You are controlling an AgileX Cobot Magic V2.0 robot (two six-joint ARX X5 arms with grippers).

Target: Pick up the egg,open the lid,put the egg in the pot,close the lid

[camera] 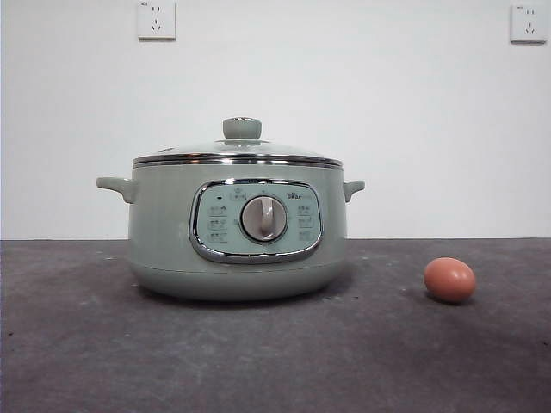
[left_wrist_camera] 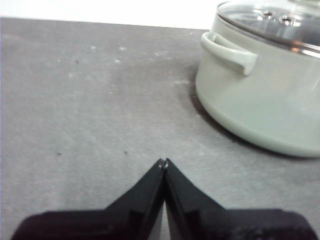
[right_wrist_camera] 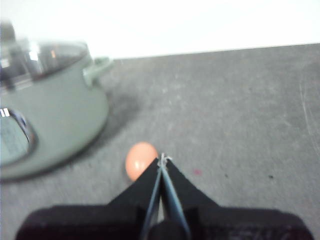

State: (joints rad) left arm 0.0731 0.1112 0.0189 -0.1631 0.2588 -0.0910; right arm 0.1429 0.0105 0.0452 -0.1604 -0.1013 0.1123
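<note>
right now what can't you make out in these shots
- Inside of the pot: front view is level with the table, so wall and lid hide it; wrist views show only glare on the glass.
- Panel labels: too small in front view, blurred and cut off in right wrist view.
- Egg: partly covered by the right tool in its wrist view.
- Both arms: out of the front view.

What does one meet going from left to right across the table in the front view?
The wide sage-green electric pot with its clear glass lid closed on top → the small reddish-brown egg, lying apart from the pot on the dark table.
</note>
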